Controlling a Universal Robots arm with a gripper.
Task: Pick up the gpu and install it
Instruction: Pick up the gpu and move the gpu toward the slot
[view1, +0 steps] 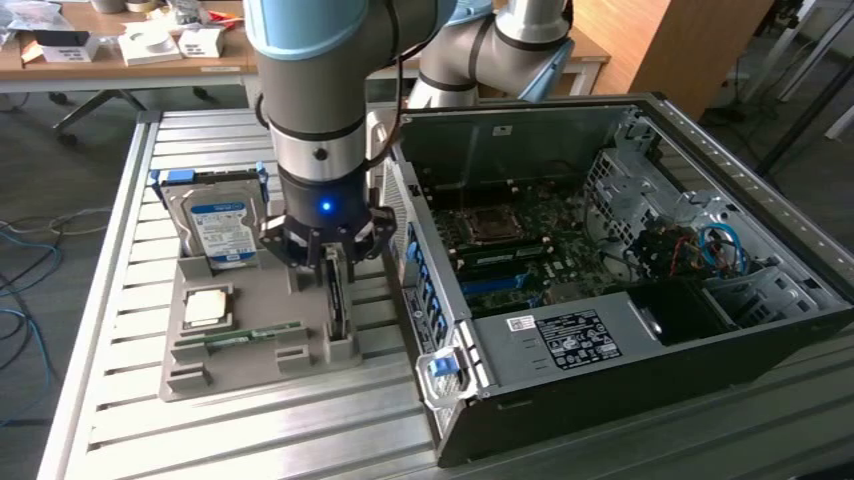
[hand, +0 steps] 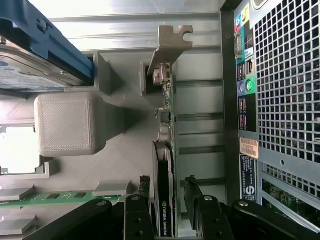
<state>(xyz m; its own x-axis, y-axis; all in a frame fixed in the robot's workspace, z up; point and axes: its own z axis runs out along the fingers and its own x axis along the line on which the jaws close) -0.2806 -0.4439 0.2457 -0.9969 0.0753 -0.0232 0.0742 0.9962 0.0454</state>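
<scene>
Hovering with jaws apart either side of the thin, dark grey-black gpu card (view1: 338, 305) (hand: 164, 165) standing on edge in the grey plastic holder (view1: 274, 300), centre-left of the exterior view, the black gripper (view1: 330, 262) (hand: 167, 181) could tilt or jam it by closing off-centre.
</scene>
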